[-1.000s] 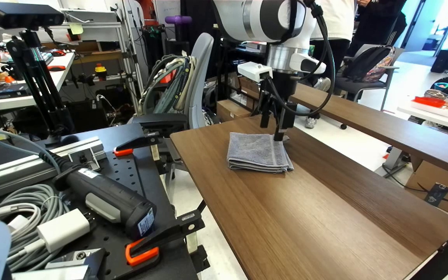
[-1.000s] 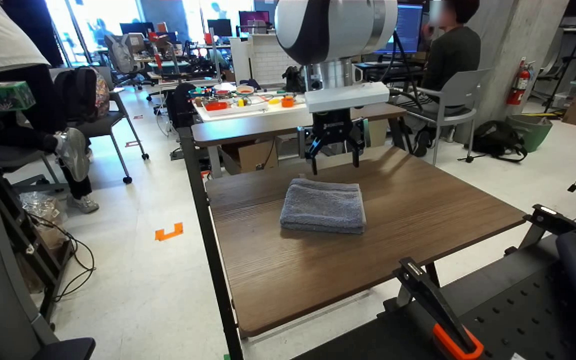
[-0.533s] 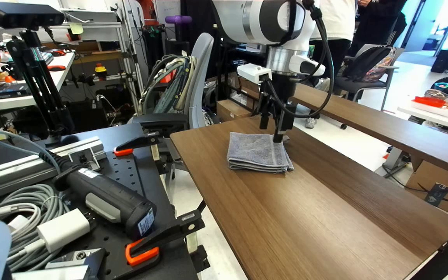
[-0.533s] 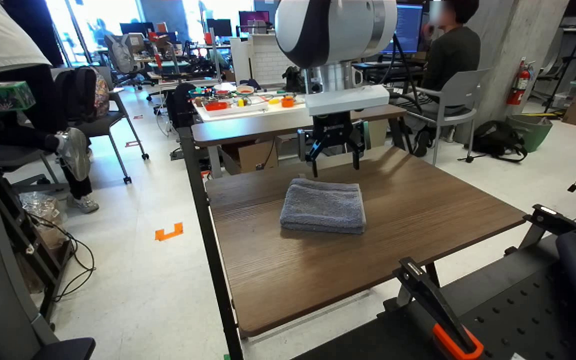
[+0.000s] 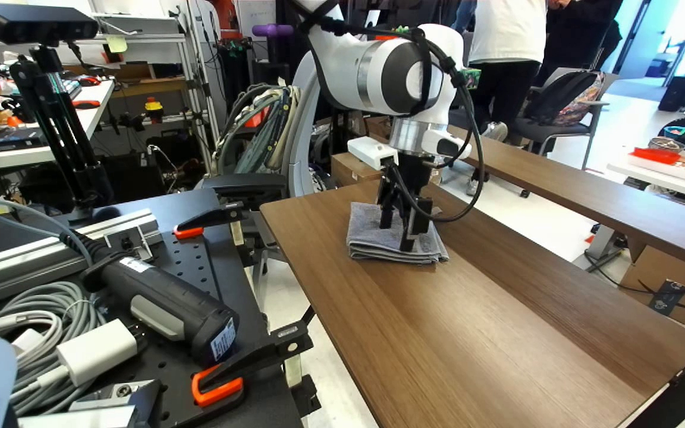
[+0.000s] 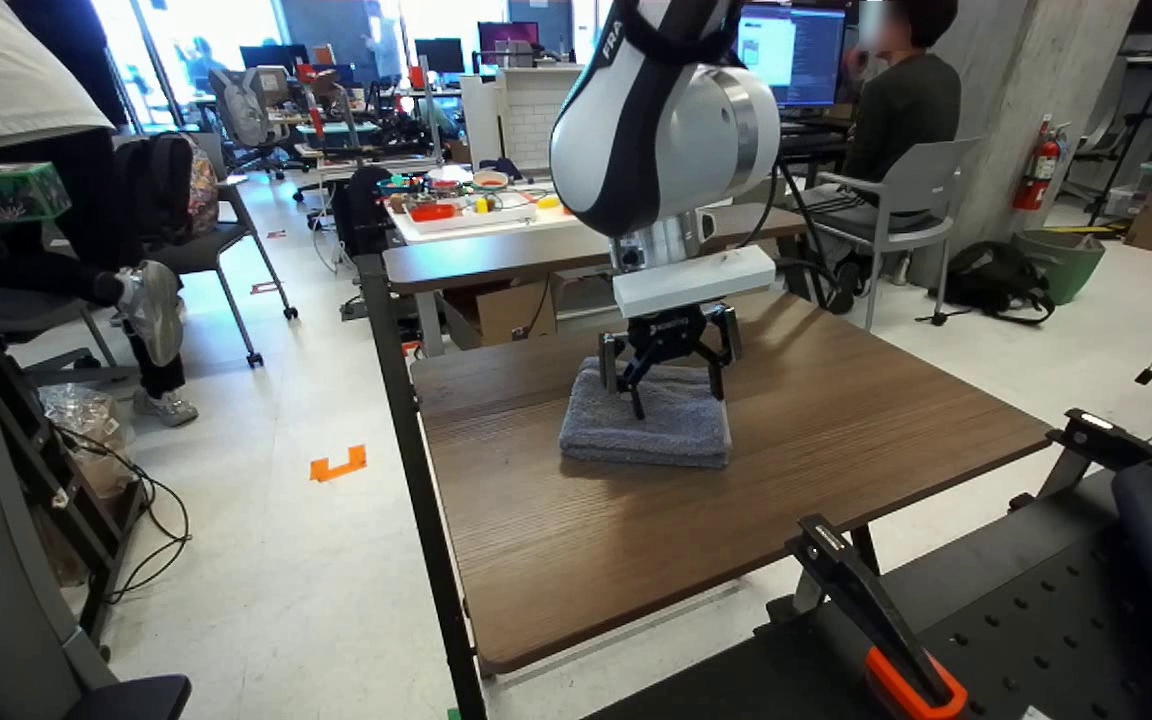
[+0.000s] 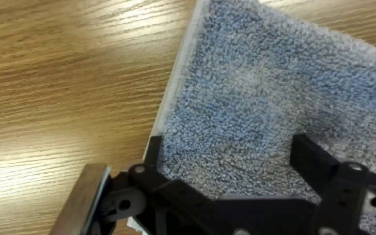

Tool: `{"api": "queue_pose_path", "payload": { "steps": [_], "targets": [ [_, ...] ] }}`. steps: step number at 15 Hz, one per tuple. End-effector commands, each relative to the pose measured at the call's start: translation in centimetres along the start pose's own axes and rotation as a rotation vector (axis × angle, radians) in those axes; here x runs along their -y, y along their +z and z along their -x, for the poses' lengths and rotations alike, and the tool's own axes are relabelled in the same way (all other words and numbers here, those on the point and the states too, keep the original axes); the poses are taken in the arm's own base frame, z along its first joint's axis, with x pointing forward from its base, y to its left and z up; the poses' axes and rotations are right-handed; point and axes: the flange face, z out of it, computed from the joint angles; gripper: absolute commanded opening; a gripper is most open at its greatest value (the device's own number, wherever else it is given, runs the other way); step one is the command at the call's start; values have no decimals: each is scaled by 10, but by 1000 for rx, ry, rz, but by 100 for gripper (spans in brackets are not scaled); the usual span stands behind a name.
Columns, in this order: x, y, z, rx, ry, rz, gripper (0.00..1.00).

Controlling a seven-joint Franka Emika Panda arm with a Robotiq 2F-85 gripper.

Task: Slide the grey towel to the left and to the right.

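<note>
I have the tool (image 6: 677, 404) over the grey towel (image 6: 661, 440), its fingers (image 7: 310, 161) spread apart; whether they touch it I can't tell. In an exterior view the towel lies neatly folded towards eleven o'clock on the worktop (image 5: 497, 339). With nothing gripped, I judge this is lining up: neither slide looks done, so both left and right remain.

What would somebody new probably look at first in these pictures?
Probably the white robot arm, upper centre in an exterior view, its open black tool poised over the folded grey towel on the brown table. Next, perhaps a bright orange-and-black clamp on the black bench, lower left in an exterior view.
</note>
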Motion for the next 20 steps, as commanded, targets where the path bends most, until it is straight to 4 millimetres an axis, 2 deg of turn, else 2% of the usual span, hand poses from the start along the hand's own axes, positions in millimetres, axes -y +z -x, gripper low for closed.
{"api": "queue_pose_path", "payload": {
  "steps": [1,5,8,11,13,16,18,20],
  "targets": [
    [5,9,-7,-32,-28,5,100],
    [-12,15,-18,-28,2,9,100],
    [-40,25,-35,-25,65,11,100],
    [-90,42,-56,2,165,-2,100],
    [-127,44,-69,15,250,-40,100],
    [-185,38,-87,18,376,-117,100],
    [-224,25,-95,20,463,-181,100],
    [-249,14,-102,17,527,-236,100]
  ]
}}
